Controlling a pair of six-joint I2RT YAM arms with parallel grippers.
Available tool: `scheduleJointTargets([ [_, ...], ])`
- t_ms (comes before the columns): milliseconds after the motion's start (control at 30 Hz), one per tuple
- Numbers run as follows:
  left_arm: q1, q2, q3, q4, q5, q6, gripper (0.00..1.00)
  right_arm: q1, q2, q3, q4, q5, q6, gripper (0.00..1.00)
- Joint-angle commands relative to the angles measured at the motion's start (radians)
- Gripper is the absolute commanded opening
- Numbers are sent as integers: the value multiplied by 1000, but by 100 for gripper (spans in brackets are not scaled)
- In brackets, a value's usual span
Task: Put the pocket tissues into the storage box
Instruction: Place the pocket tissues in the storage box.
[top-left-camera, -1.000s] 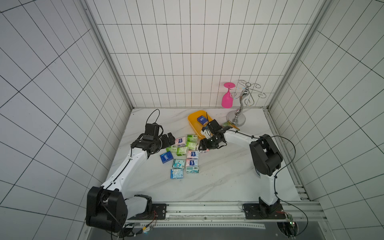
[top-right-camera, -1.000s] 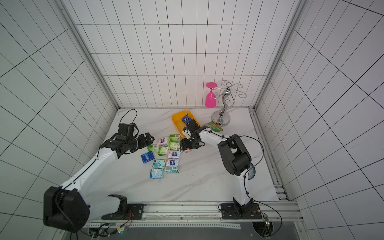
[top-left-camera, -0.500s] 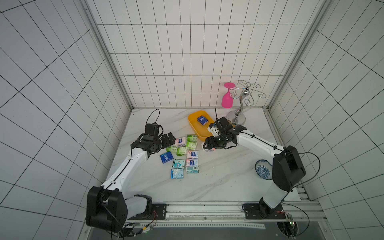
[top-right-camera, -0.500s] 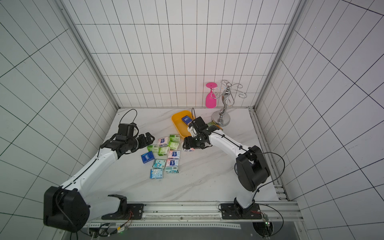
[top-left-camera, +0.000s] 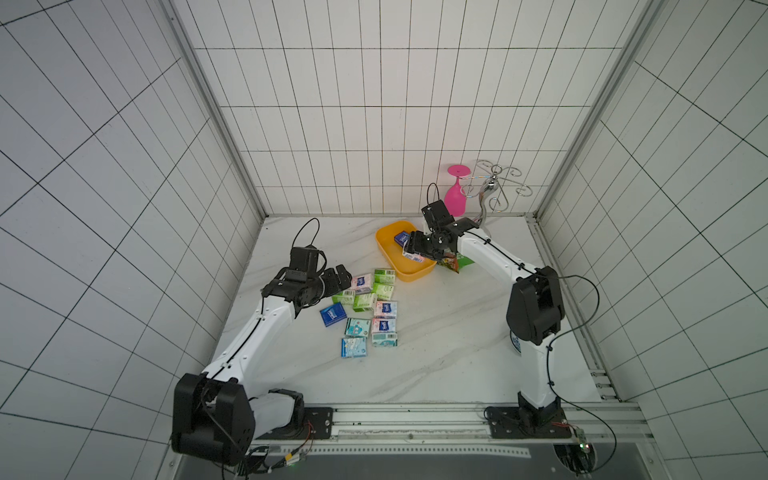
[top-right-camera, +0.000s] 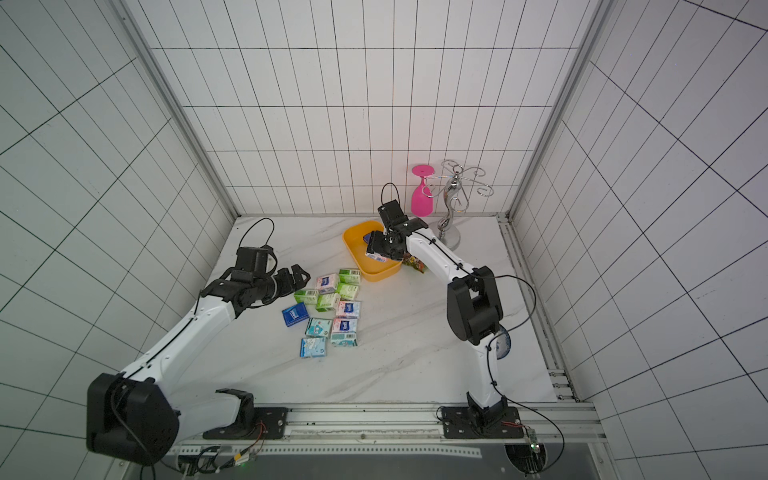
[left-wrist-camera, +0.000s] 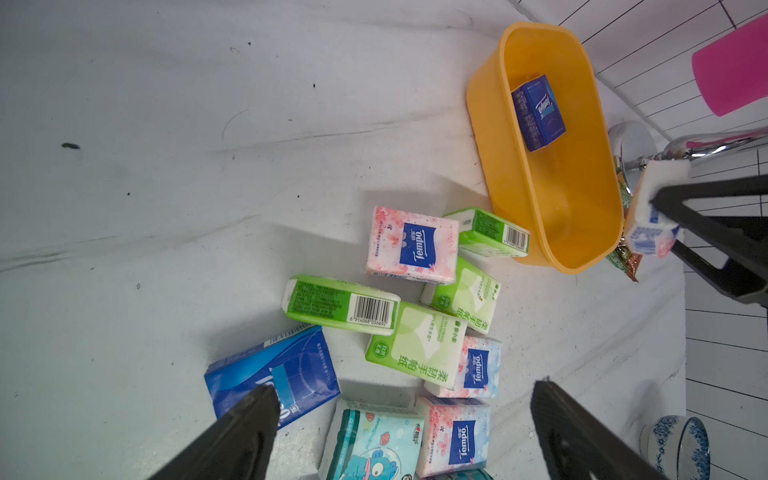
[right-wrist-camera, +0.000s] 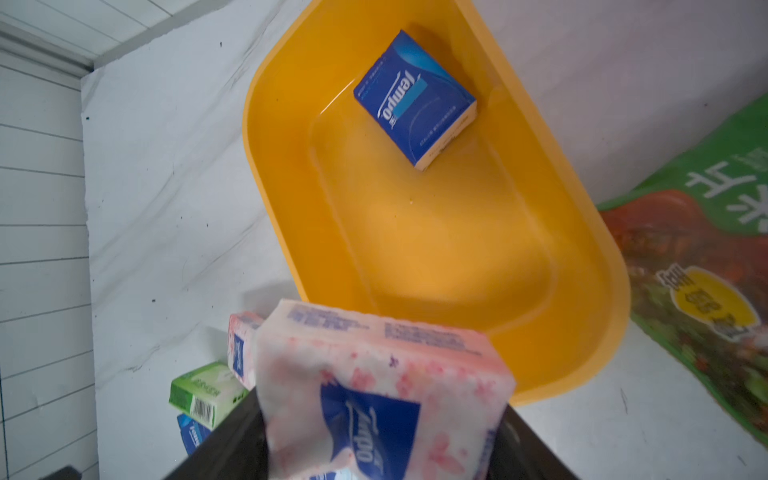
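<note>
Pink packet (right-wrist-camera: 374, 395) in right gripper (right-wrist-camera: 374, 449) — above storage box (right-wrist-camera: 582, 332).

Pink goblet (top-left-camera: 456, 195) hangs upside down on the chrome wire rack (top-left-camera: 492, 195) at the back wall. Crinkled green-and-orange snack bag (right-wrist-camera: 702, 291) lies flat on the marble tabletop (top-left-camera: 436, 365). Blue-and-white bowl (left-wrist-camera: 677, 444), partly hidden, seems upright.

"Tempo" reads on the pink-white packet (left-wrist-camera: 411, 245) and on the dark blue packet (right-wrist-camera: 414, 99) in the storage box (right-wrist-camera: 573, 324); barcode digits on the green packet (left-wrist-camera: 340, 305) are blurred.
</note>
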Motion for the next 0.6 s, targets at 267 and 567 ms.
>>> scheduleJointTargets([
  [267,13,-16,-13,20,7,-8,98,-8,231,234,77,15,295,73],
  [567,22,-41,-23,9,-2,-4,98,-11,345,308,126,-13,441,78],
])
